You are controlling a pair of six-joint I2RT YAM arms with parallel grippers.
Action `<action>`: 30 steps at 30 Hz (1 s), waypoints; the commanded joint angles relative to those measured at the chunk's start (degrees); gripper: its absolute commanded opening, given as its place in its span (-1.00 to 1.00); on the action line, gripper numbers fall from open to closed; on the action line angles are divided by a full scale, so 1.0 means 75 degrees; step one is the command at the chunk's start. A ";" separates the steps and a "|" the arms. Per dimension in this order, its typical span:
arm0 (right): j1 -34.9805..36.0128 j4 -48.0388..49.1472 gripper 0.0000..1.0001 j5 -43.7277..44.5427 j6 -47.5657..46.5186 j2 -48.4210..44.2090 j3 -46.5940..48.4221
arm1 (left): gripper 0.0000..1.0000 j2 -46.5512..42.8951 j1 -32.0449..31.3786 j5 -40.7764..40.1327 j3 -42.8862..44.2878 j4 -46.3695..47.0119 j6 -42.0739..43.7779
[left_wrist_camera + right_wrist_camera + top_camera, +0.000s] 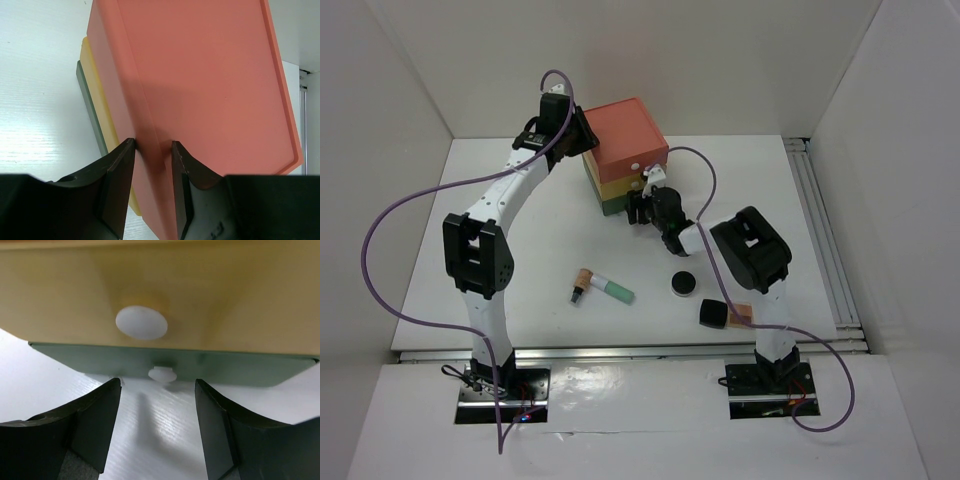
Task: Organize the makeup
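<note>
The makeup lies on the table in the top view: a mint-green tube [614,290], a small brown lipstick [581,284] beside it, a round black compact [682,284], a black square palette [713,314] and a peach sponge puff [743,315] by the right arm's base. The pink pencil is not visible. My left gripper [588,140] [152,145] is closed on the back left edge of the drawer box [625,148]. My right gripper [638,208] [157,382] is open and empty, low on the table, facing the green bottom drawer's white knob [161,374].
The drawer box has an orange top [210,80], a yellow middle drawer [225,300] with a white knob [141,322], and a green bottom drawer [240,371]. All drawers look shut. White walls enclose the table; a rail [825,240] runs along the right edge.
</note>
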 commanded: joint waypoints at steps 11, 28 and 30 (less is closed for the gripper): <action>-0.0034 0.1109 -0.17 -0.0083 -0.0022 0.0392 0.0527 | -0.09 0.0431 -0.0176 0.0313 -0.0287 -0.1230 0.0420; 0.0211 0.1109 -0.63 -0.0341 -0.0024 -0.1421 -0.2060 | -0.09 0.0360 -0.0106 0.0243 -0.0358 -0.1230 0.0420; 0.0468 0.0910 -0.63 -0.0225 -0.0023 -0.1821 -0.2796 | -0.09 0.0360 -0.0106 0.0243 -0.0358 -0.1230 0.0420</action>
